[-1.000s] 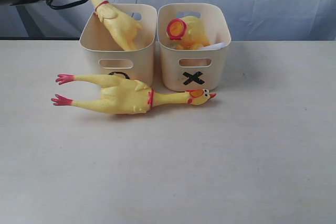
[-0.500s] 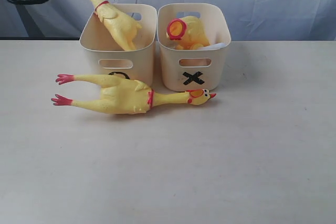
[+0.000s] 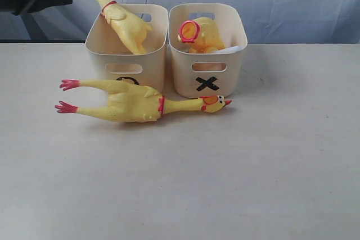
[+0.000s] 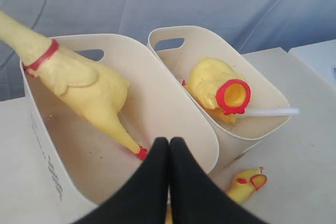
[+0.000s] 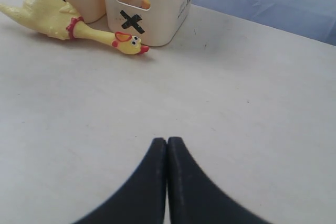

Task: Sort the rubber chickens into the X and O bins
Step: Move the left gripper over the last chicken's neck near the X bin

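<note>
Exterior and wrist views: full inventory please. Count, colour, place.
Rubber chickens: three, yellow with red trim; one lying on the table in front of the bins, one leaning in the O bin with its neck out over the rim, one in the X bin.
Bins: two, cream; O bin and X bin side by side.
White stick: one, in the X bin.
Table: one, off-white.
Cloth backdrop: one, blue-grey, behind.
Left gripper: black, shut, empty, raised by the O bin.
Right gripper: black, shut, empty, over the table.
</note>
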Controlling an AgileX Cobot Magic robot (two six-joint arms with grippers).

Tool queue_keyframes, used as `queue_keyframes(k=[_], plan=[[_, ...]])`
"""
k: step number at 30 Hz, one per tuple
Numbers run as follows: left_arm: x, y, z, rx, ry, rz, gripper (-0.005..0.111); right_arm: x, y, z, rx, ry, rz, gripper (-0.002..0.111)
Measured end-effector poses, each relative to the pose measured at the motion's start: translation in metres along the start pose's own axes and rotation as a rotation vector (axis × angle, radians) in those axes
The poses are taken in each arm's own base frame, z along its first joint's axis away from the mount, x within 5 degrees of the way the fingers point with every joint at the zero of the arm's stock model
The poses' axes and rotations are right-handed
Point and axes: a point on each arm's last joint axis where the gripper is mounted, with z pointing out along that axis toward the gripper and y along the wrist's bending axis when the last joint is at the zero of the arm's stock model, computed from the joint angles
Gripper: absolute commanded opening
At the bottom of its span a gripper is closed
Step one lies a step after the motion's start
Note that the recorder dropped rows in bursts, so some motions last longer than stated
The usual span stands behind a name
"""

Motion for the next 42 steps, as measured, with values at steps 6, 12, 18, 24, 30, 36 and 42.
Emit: queue_keyframes(k=[6, 12, 18, 24, 30, 36, 42], plan=[[0.022, -0.011, -0.019, 0.020, 0.029, 0.042, 0.000, 0.000, 0.000, 0.000, 0.000, 0.000, 0.000, 0.000], [0.055, -0.035, -0.020, 0.089, 0.091, 0.165, 0.000, 0.000, 0.000, 0.000, 0.000, 0.000, 0.000, 0.000], [0.091, -0.067, -0.007, 0.208, 0.166, 0.340, 0.000, 0.000, 0.000, 0.000, 0.000, 0.000, 0.000, 0.000], [0.121, -0.097, 0.015, 0.253, 0.247, 0.536, 0.000, 0.000, 0.000, 0.000, 0.000, 0.000, 0.000, 0.000], [0.137, -0.130, 0.035, 0.294, 0.287, 0.783, 0.009, 0.000, 0.000, 0.000, 0.000, 0.000, 0.000, 0.000], [0.152, -0.156, 0.053, 0.306, 0.301, 1.110, 0.033, 0.000, 0.000, 0.000, -0.002, 0.000, 0.001, 0.000], [0.161, -0.156, 0.076, 0.272, 0.292, 1.168, 0.052, 0.000, 0.000, 0.000, -0.002, 0.000, 0.001, 0.000]])
